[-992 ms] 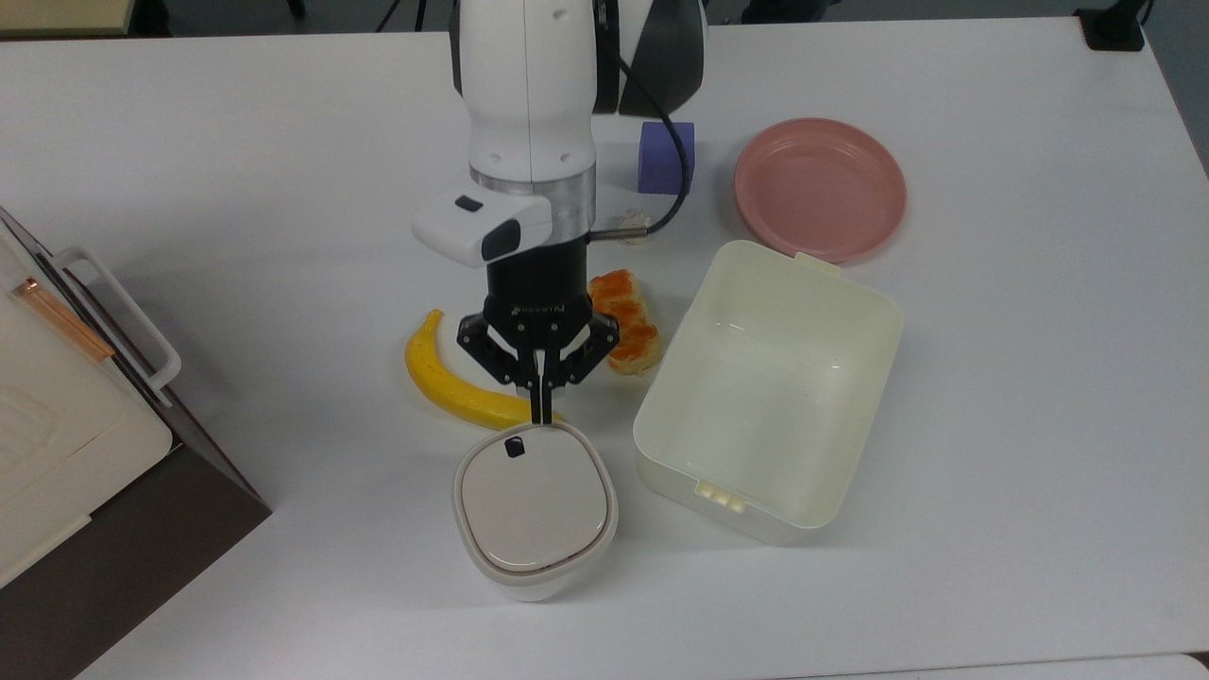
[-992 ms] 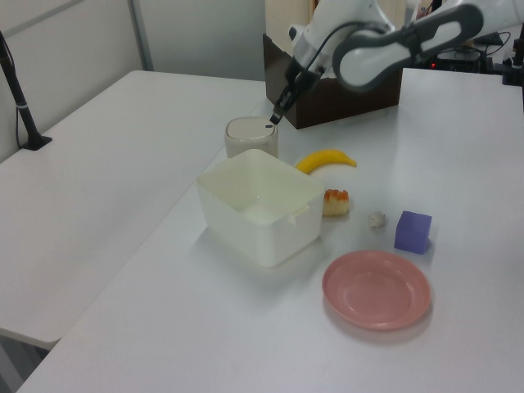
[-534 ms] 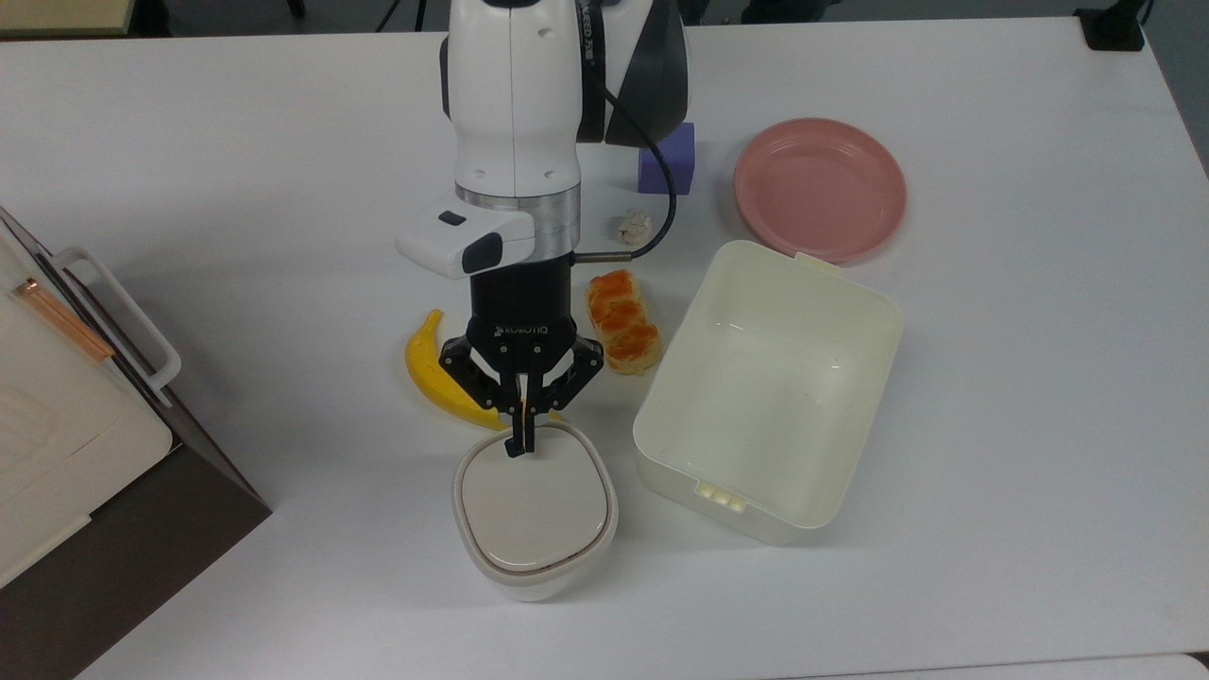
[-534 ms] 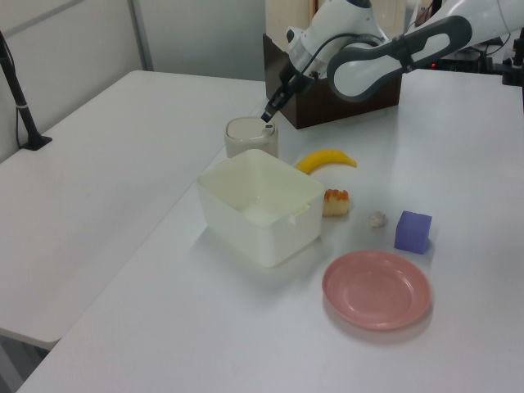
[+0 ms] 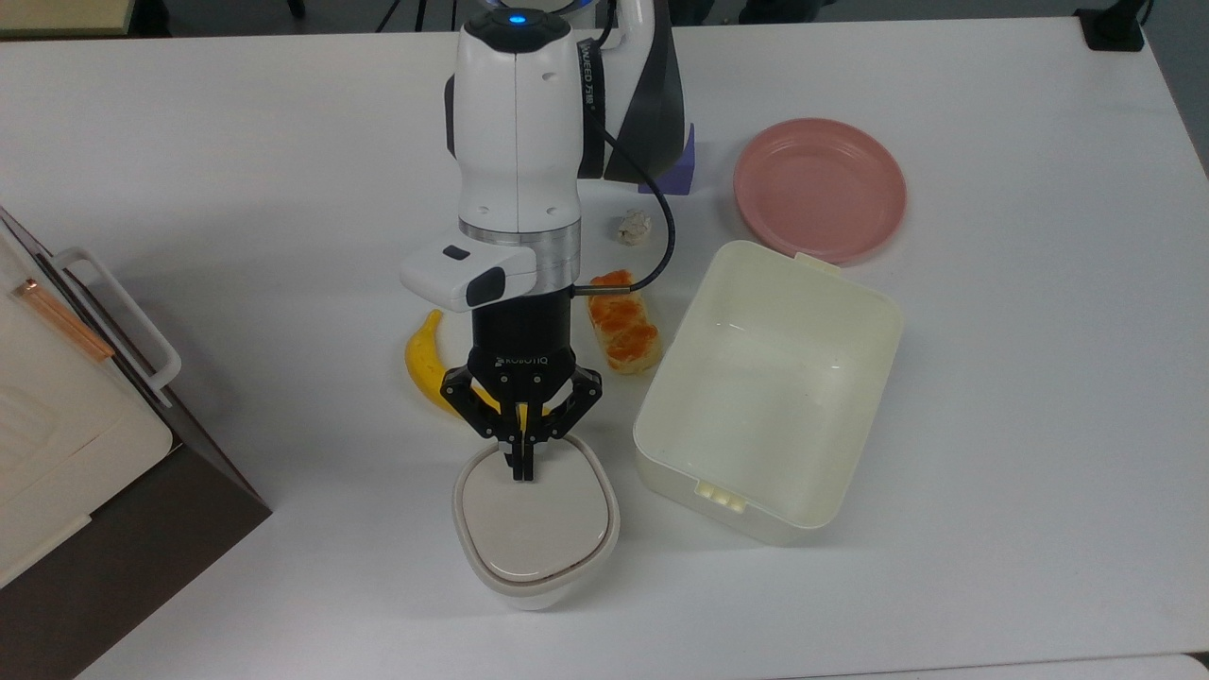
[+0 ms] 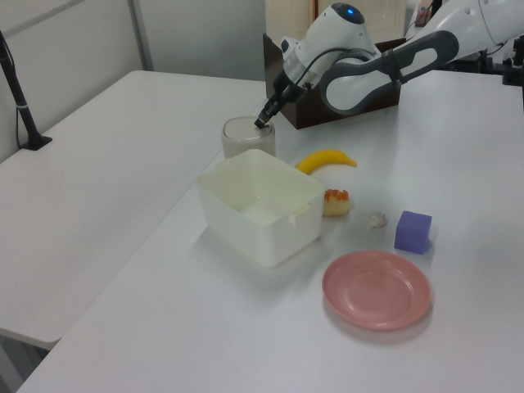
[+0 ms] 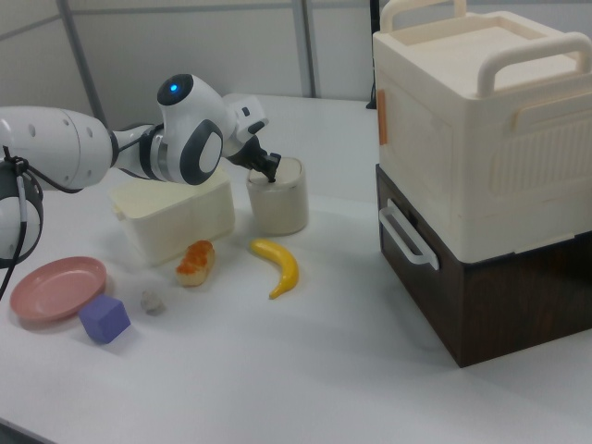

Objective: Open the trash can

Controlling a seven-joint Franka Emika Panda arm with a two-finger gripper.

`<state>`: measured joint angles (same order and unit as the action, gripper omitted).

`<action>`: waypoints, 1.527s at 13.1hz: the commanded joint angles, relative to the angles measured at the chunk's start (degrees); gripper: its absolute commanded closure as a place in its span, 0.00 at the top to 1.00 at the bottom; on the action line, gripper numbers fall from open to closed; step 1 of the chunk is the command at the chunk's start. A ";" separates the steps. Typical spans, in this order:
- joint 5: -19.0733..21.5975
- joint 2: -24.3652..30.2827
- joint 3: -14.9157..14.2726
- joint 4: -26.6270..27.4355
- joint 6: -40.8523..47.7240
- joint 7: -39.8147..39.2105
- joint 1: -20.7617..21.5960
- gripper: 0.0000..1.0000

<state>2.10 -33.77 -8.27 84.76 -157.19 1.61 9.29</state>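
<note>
Your gripper [image 5: 521,469], fingers pressed together, sits directly on the trash can [image 5: 536,525] at its banana-side rim, lid still flat, so press straight down there.

White Franka arm with a black two-finger gripper [image 5: 522,472]

Glossy white rounded shells meet dark grey joint sections; a blue light glows on the top link, a silver ring sits above the black, white-lettered gripper body, a white box with dark windows juts sideways, and a black cable loops alongside.
</note>
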 commanded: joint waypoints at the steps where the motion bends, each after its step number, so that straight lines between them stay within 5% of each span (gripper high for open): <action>1: -0.26 2.82 -0.34 0.75 0.74 0.76 -0.76 0.06; 6: -0.17 13.80 -0.25 4.62 20.28 0.24 -0.41 0.13; 8: -0.17 16.97 -0.17 4.54 30.84 -0.81 -0.24 0.38; 9: -0.08 18.64 -0.17 4.54 35.93 -0.82 -0.32 0.60; 10: -0.08 21.00 -0.17 4.45 43.12 -0.38 -0.24 0.93; 11: -0.17 23.11 -0.17 4.45 49.02 -0.47 -0.15 1.00; 14: -0.61 26.21 0.10 4.36 57.68 -0.56 0.11 1.00; 20: -0.78 26.21 0.01 4.18 57.96 -0.38 -0.24 1.00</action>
<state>2.10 -8.96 -7.99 87.22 -99.49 1.38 8.52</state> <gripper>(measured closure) 0.000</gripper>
